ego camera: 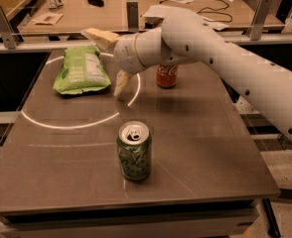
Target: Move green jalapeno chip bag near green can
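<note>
Item: one white arm [245, 78], entering from the right of the green jalapeno chip bag [80, 71] and sloping down toward it.
Rounded wrist [136, 51]: just right of the bag's far corner.
Two-finger gripper [101, 62]: at the bag's right edge, jaws spread wide. The upper finger [102, 36] points over the bag's far-right corner. The lower finger [121, 82] is angled downward, just right of the bag.

The gripper [104, 62], its 2 fingers spread wide, hovers at the right edge of the green jalapeno chip bag [80, 71]. The green can [134, 151] stands upright, well apart.
</note>
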Controlling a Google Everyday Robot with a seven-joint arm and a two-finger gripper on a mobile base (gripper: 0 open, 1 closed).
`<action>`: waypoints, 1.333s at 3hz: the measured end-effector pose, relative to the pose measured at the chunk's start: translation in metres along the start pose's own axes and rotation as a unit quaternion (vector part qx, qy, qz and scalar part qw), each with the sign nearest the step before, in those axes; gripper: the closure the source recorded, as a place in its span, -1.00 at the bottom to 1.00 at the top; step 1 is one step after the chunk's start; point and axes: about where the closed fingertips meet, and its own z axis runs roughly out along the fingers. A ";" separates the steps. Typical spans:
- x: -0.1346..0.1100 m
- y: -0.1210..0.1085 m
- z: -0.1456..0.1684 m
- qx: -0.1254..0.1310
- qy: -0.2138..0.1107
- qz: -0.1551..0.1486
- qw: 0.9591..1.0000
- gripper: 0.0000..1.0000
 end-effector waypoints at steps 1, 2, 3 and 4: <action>0.001 0.006 -0.001 0.042 0.016 0.014 0.999 -1.00; 0.009 0.008 -0.007 0.084 0.044 0.029 0.995 -1.00; 0.012 0.007 -0.005 0.117 0.067 0.038 0.990 -1.00; 0.013 0.005 0.006 0.143 0.083 0.044 0.985 -1.00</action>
